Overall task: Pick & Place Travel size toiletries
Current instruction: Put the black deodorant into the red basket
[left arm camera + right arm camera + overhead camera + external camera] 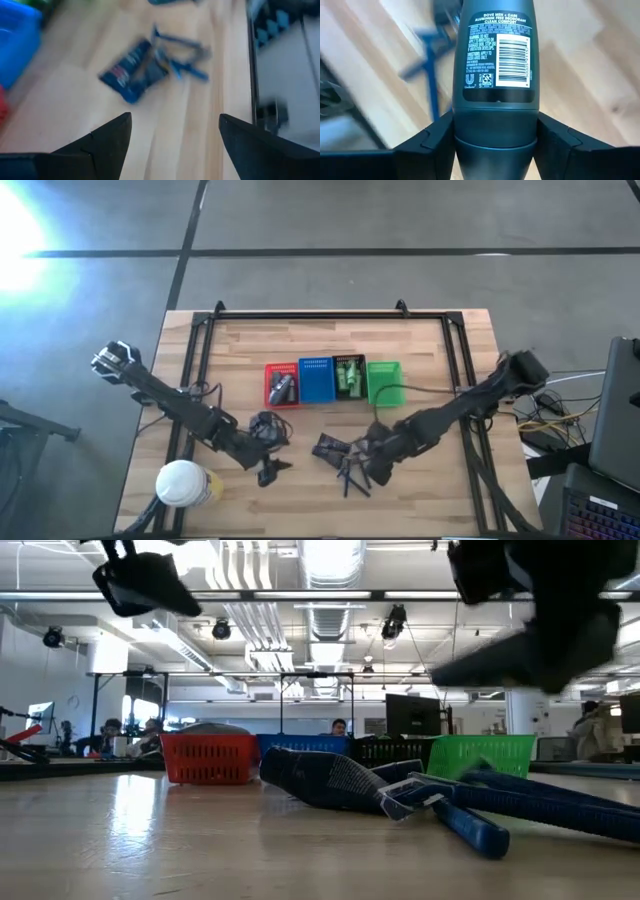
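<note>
I see a grey concrete floor crossed by dark lines, ceiling lights, and monitors behind.

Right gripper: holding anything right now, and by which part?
Yes. The right gripper grips a grey deodorant tube at its lower end, beside the cap seam, one finger on each side. The left gripper is open and holds nothing.

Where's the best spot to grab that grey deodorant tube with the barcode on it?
Probably its two narrow sides at the seam below the label, coming in from that end. The grey deodorant tube is oval and its sides run straight there, so fingers sit flat. The right gripper is already placed that way.
</note>
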Robot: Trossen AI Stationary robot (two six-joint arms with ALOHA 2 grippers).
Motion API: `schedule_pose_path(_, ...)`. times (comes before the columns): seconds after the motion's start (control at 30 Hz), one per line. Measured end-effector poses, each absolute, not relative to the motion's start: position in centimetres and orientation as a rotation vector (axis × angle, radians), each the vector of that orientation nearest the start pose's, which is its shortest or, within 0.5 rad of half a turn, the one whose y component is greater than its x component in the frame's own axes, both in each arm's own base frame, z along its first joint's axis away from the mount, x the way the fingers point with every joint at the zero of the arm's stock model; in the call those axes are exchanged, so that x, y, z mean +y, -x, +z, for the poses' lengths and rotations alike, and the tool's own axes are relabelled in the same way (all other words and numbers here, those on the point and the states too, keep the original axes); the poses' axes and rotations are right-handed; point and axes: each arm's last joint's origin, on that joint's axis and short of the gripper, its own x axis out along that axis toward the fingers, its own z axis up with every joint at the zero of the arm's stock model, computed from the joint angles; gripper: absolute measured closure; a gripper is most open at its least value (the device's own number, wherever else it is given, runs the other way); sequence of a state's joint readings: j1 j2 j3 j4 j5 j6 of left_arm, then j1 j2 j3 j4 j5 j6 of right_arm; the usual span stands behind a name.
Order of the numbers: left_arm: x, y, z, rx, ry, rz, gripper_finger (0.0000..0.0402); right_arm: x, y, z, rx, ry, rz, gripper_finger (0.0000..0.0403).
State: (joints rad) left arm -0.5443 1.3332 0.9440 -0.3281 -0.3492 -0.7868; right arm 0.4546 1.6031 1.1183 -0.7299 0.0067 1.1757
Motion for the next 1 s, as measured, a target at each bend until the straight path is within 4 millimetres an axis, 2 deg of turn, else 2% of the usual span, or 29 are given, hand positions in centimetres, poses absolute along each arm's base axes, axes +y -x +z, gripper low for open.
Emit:
schedule_pose_path(0.17, -12.7, -24.1, 27.9, 0.417, 0.704, 0.314, 0.0097, 12.2, -27.5, 24.3, 1.077, -0.793, -0.323, 0.0206)
schedule_pose_path(0.3, -12.8, -23.8, 28.4, 0.258, 0.835, 0.441, 0.0097, 11.1, -28.9, 25.5, 0.932, -0.828, -0.255, 0.0206)
schedule_pose_path(0.47, -13.8, -22.9, 29.0, 0.015, 0.918, 0.562, 0.0096, 10.1, -31.2, 26.0, 0.819, -0.838, -0.168, 0.0206)
schedule_pose_path(0.77, -13.4, -22.9, 26.8, -0.116, 1.073, 0.611, 0.0096, 10.3, -33.8, 28.0, 0.741, -0.793, -0.109, 0.0206)
schedule_pose_path(1.0, -13.0, -23.3, 25.9, -0.178, 1.067, 0.577, 0.0096, 11.0, -36.2, 28.9, 0.717, -0.781, -0.080, 0.0206)
